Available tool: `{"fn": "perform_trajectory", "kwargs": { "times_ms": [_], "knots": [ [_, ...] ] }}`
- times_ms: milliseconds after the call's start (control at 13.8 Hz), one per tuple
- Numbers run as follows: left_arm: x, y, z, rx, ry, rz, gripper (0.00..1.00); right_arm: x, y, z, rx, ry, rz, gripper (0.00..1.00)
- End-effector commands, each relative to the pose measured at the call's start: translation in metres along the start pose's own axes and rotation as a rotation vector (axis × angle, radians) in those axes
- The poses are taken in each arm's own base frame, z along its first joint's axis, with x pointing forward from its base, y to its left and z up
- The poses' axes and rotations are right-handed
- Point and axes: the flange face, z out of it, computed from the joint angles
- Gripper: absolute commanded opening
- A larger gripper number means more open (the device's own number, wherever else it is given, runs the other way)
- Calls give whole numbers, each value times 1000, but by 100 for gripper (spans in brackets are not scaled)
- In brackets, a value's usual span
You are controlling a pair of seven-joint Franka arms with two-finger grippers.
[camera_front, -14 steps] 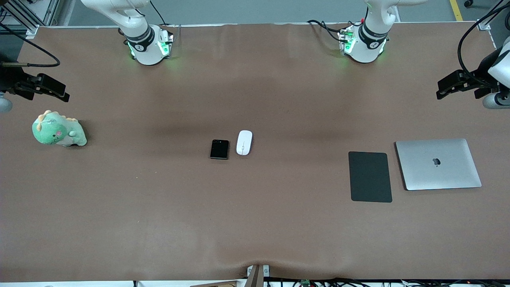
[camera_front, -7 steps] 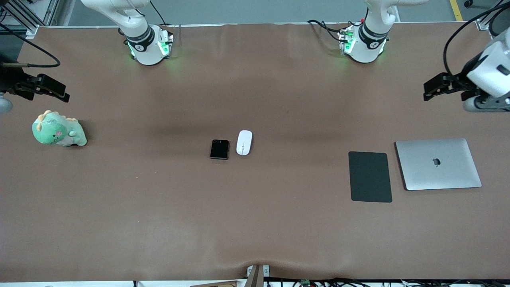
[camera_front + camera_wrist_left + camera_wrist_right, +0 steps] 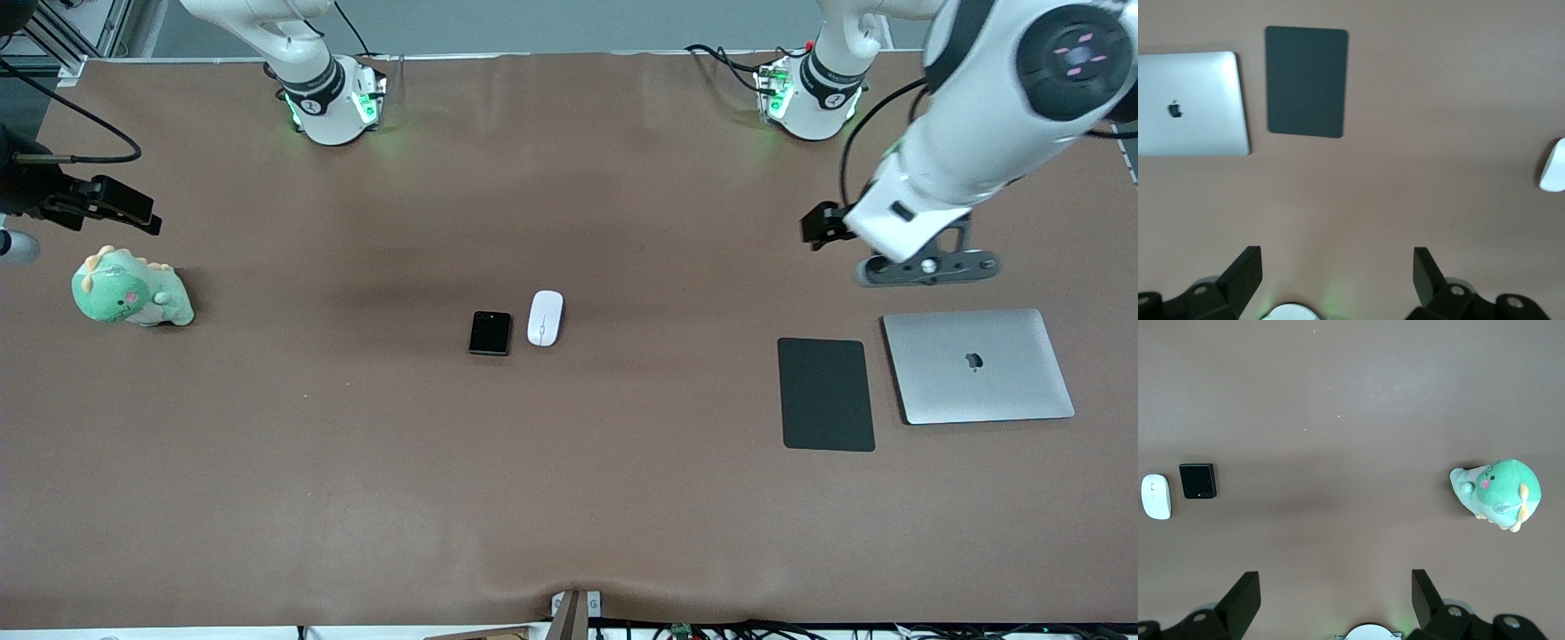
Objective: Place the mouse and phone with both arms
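Front view | laptop (image 3: 978, 366): Apple logo | left end effector (image 3: 1337, 273), right end effector (image 3: 1336, 595): agape, empty

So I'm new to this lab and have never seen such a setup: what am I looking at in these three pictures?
Two white robot arms stand at a brown table, each ending in a black two-finger claw. The big picture comes from a high camera facing the robots; the other two come from cameras on each arm's wrist, looking down past the claw.

The left claw is up over bare table near the closed silver laptop and the dark flat pad. The right claw is up over the table near the green plush dinosaur, at the right arm's end. Both claws are open and hold nothing.

Mid-table lie the white mouse and the small black folded phone, side by side, not touching. Those are what the arms are meant to place.
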Motion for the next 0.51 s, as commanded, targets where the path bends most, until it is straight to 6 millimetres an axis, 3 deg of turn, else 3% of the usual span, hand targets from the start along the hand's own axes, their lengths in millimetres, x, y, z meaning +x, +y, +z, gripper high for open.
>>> {"fn": "perform_trajectory", "kwargs": {
  "times_ms": [0, 435],
  "knots": [
    [-1, 51, 18, -7, 17, 11, 100, 1, 2, -3, 7, 0, -3, 100],
    [-19, 171, 76, -16, 48, -13, 100, 10, 5, 9, 6, -23, 0, 100]
  ]
}}
